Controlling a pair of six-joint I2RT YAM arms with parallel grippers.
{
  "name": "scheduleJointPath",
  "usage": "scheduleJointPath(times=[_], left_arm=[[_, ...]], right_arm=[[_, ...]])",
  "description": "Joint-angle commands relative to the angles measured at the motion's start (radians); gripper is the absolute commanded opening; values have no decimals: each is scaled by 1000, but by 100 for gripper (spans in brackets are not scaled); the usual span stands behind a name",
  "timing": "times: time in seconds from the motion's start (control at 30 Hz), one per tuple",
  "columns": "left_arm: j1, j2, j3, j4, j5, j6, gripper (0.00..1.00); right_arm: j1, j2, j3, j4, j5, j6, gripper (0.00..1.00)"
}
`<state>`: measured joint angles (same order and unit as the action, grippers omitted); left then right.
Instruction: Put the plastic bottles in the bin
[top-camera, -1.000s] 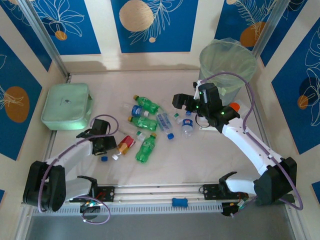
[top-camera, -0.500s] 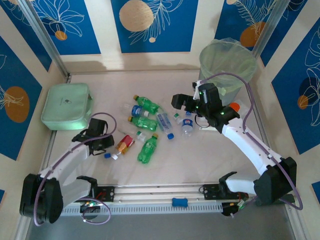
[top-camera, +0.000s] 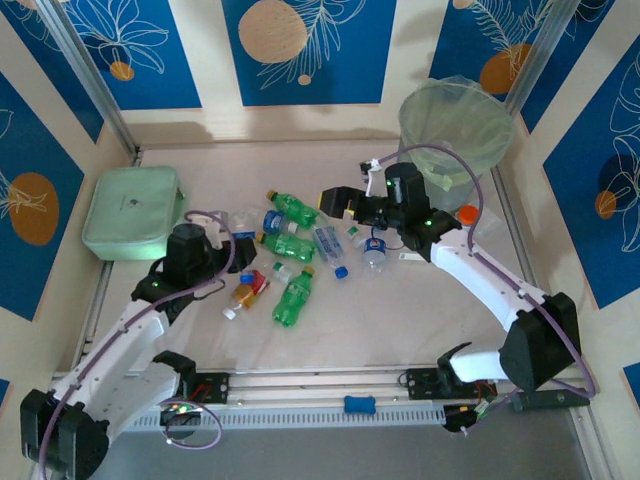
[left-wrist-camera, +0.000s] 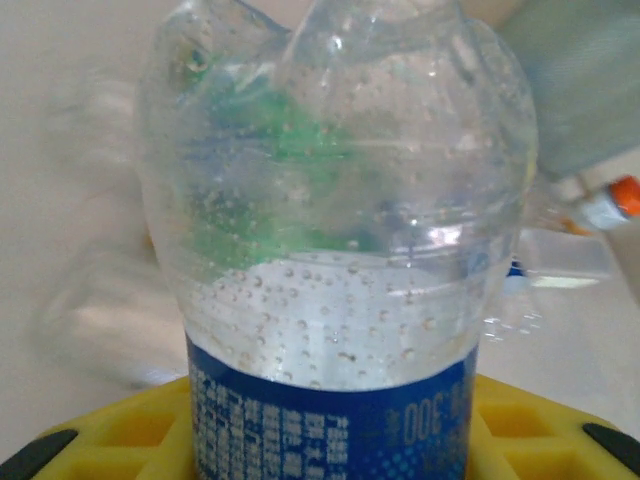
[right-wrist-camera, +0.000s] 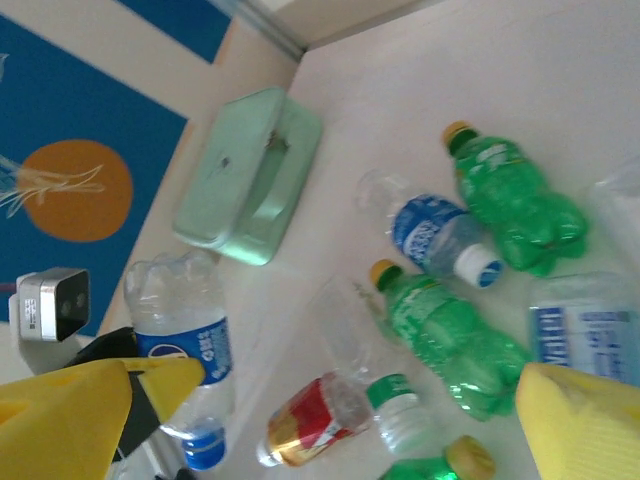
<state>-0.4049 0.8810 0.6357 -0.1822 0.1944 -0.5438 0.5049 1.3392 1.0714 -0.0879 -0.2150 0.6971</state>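
My left gripper (top-camera: 218, 238) is shut on a clear plastic bottle (left-wrist-camera: 340, 250) with a blue label, gripped at the label between yellow fingers (left-wrist-camera: 110, 430); the same bottle (right-wrist-camera: 180, 340) shows in the right wrist view, off the table. Several other bottles lie in a pile mid-table: green ones (top-camera: 295, 210) (top-camera: 292, 300) with yellow caps and clear blue-labelled ones (top-camera: 328, 243) (top-camera: 375, 250). My right gripper (top-camera: 335, 203) hangs open over the pile's right side, yellow fingertips (right-wrist-camera: 60, 420) wide apart. The bin (top-camera: 455, 120) stands at the back right.
A flat mint-green box (top-camera: 133, 212) lies at the left. A red-labelled bottle (top-camera: 250, 290) lies in the pile's near-left part. A white bottle with an orange cap (top-camera: 470, 215) lies near the bin. Wall panels close the table's sides.
My left gripper has shut on the clear blue-labelled bottle and moved away from the near edge with it. The right arm has swung left, toward the pile.
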Motion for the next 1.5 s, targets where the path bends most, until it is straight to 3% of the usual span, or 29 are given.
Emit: scheduleJointPath(times=[0.0,0.37,0.9,1.03,1.17,1.3,1.47], left_arm=[[-80,31,13,159,16,17,43],[-244,145,56,248,-36,68,43],[-290,170,64,257,-53,76,43],[-291,168,63,259,-54,76,44],[-293,167,59,260,-60,77,53],[-292,158,36,268,-92,69,77],[-293,134,10,269,-147,45,87]], right_arm=[[31,33,-13,116,-120,54,100],[121,132,24,180,-182,72,93],[182,224,42,215,-200,93,77],[182,224,39,210,-189,87,63],[179,224,41,197,-173,77,54],[164,230,47,188,-120,49,53],[122,242,91,119,1,-34,53]])
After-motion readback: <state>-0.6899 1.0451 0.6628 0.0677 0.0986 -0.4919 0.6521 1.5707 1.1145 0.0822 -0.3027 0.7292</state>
